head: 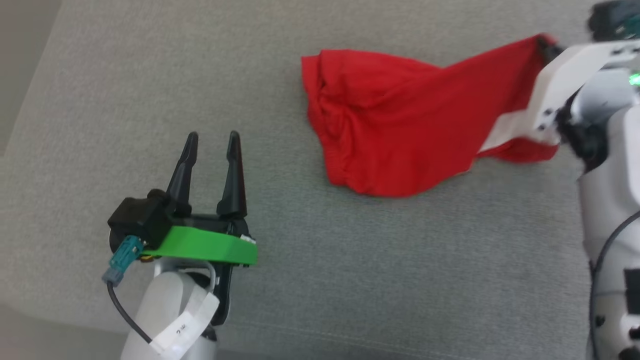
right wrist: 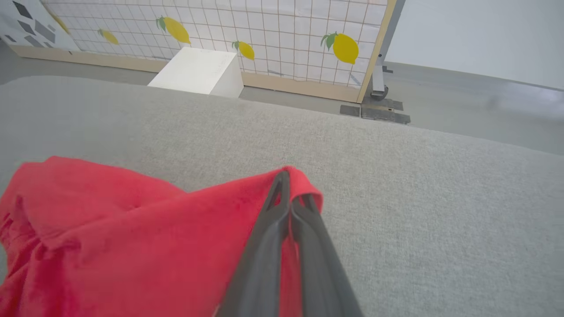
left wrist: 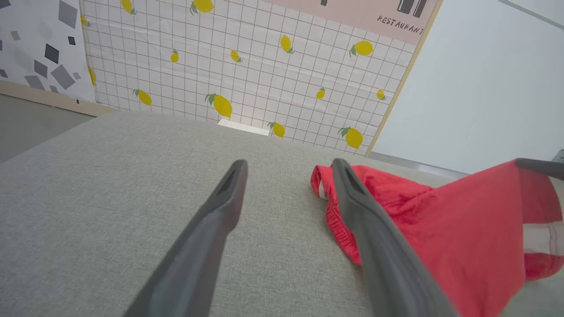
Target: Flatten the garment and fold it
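The garment (head: 395,125) is a pair of bright red shorts, crumpled on the grey fabric surface (head: 320,260) with a white stripe showing near its right end. My right gripper (head: 545,47) is shut on one corner of the garment (right wrist: 154,237) and holds that corner lifted and stretched to the right; in the right wrist view its fingers (right wrist: 282,220) pinch the red cloth at their tips. My left gripper (head: 212,137) stands open over bare surface, left of the garment (left wrist: 440,220) and apart from it, with nothing between its fingers (left wrist: 220,211).
A white box (right wrist: 198,70) sits on the floor beyond the far edge of the surface. Behind it stands a panel with a lemon-patterned grid (left wrist: 246,66). The surface's near edge (head: 300,335) runs along the bottom of the head view.
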